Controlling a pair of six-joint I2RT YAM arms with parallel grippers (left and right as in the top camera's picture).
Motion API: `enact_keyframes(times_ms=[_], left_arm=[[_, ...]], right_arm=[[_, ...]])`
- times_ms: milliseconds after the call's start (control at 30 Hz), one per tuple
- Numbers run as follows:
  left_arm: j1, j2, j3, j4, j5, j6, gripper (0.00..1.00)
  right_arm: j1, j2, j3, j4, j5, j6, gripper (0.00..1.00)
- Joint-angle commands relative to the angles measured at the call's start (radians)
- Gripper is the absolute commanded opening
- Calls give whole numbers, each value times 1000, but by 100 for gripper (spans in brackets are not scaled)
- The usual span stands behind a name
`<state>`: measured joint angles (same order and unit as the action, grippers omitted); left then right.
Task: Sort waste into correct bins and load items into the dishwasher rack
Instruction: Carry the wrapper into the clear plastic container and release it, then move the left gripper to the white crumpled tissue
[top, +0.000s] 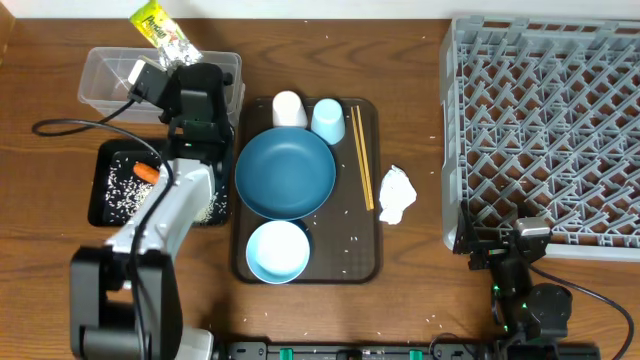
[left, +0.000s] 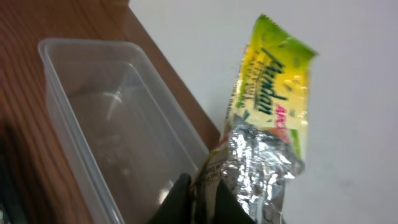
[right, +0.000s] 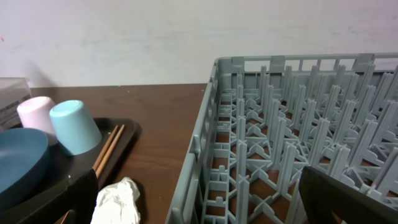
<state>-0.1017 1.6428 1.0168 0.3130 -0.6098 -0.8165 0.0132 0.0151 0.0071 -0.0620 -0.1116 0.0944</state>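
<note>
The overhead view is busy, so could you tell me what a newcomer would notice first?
The left end effector grips the green-yellow foil wrapper, raised by the clear tub at far left. The grey dishwasher rack fills the right side, and the dark blue plate lies near the middle.

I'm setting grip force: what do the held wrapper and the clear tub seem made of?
The wrapper looks like thin metallised film: a glossy printed green-yellow face and a crinkled silver inside. The tub looks like rigid clear plastic, judging by its see-through walls, soft glare and moulded rim.
</note>
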Motion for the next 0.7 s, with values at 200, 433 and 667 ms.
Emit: enact_keyframes(times_ms=[200, 433, 667], left_arm=[[38, 16, 13, 11, -26, 66, 82], [37, 8, 13, 9, 165, 218, 98], [-18, -193, 13, -214, 349, 256, 98]], right_arm=[[-10, -1, -2, -3, 3, -6, 99], [-10, -1, -2, -3, 3, -6, 99], [-10, -1, -2, -3, 3, -6, 99]])
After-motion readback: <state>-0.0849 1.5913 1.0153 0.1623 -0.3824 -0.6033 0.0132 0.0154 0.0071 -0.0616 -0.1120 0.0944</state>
